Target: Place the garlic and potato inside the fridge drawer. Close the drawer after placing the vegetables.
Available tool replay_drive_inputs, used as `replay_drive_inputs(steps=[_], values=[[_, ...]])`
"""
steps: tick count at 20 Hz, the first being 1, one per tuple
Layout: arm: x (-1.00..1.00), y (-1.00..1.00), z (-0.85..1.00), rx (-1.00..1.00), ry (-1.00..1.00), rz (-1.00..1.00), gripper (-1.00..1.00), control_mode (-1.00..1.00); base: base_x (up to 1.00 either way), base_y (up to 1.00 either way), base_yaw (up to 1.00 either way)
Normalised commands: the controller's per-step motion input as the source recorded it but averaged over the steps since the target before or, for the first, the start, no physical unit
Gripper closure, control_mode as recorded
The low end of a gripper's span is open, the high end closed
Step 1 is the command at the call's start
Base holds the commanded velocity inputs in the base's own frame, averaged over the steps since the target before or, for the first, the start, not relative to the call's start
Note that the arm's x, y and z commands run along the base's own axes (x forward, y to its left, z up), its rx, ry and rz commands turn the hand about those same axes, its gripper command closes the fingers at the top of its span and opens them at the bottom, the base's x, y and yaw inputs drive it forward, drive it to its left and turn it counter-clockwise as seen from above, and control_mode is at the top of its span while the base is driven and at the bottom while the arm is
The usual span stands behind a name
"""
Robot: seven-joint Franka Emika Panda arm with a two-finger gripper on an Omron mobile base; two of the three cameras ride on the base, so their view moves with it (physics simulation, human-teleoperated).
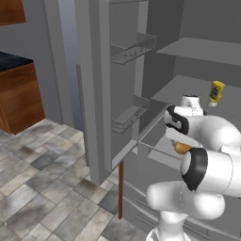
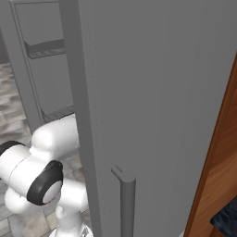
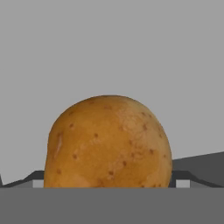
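Potato golden-brown, speckled, smooth oval, close before plain grey surface.

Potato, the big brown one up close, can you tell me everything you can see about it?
The potato is a smooth golden-brown oval with tiny dark speckles and a pale scuff on one side. In the hand view it sits right in front of the camera against plain grey, its bottom hidden. In the left base view a small orange bit of it peeks out beside the white arm, inside the open fridge. Whether the gripper is squeezing it can't be seen.

Speckled golden-brown potato, upright.
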Motion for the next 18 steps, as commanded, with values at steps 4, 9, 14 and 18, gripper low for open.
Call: replay_drive_inputs(steps=[4, 9, 14, 18], values=[[0.14, -0.14, -0.39, 0.0, 0.07, 0.0, 1.0, -1.0, 0.0, 0.0, 0.0], [0.23, -0.25, -0.37, 0.0, 0.07, 0.0, 1.0, -1.0, 0.0, 0.0, 0.0], [0.17, -0.15, -0.38, 0.0, 0.02, 0.0, 1.0, -1.0, 0.0, 0.0, 0.0], [0.0, 0.0, -0.47, 0.0, 0.0, 0.0, 1.0, -1.0, 0.0, 0.0, 0.0]])
